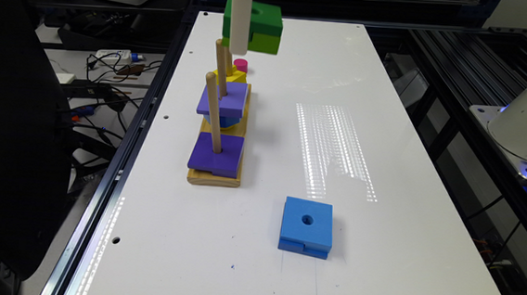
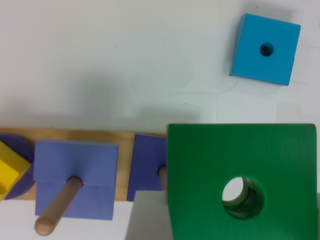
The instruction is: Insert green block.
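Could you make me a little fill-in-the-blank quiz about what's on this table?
1. The green block is held up in the ___, above the wooden base.
2. The block lying alone on the white table is coloured ___.
3. Each square block has a round ___ in its middle.
4. The pegs standing on the base are made of ___.

Missing words: air; blue; hole; wood
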Tool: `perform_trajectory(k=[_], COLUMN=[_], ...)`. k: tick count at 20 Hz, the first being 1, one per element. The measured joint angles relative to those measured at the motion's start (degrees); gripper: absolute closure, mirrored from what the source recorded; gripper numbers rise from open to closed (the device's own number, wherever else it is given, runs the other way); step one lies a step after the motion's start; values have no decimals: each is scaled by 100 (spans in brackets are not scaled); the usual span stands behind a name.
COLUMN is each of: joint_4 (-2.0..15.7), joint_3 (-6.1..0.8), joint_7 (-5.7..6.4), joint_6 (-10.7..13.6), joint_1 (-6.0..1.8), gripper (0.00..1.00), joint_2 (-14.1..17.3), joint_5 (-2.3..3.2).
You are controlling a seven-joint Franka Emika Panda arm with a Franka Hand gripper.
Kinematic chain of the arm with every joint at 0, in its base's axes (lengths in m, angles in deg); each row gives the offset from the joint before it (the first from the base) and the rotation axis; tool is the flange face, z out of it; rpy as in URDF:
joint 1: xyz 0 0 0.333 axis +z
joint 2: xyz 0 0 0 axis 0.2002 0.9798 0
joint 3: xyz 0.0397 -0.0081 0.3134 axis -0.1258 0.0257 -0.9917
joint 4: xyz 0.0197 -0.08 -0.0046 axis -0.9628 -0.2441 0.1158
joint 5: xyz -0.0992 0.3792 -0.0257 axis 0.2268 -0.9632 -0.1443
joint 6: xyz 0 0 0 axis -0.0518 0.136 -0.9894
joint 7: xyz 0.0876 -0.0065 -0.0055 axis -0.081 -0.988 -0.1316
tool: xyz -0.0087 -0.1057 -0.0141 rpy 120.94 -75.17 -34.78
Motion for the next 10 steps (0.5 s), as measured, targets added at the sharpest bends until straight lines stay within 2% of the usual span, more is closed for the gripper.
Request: perform_trajectory(k=[10], joint_4=[36], joint_3=[-5], joint_7=[1], joint_6=[-228], joint_1=[2], gripper=[100], joint_2=[227], joint_5=[21])
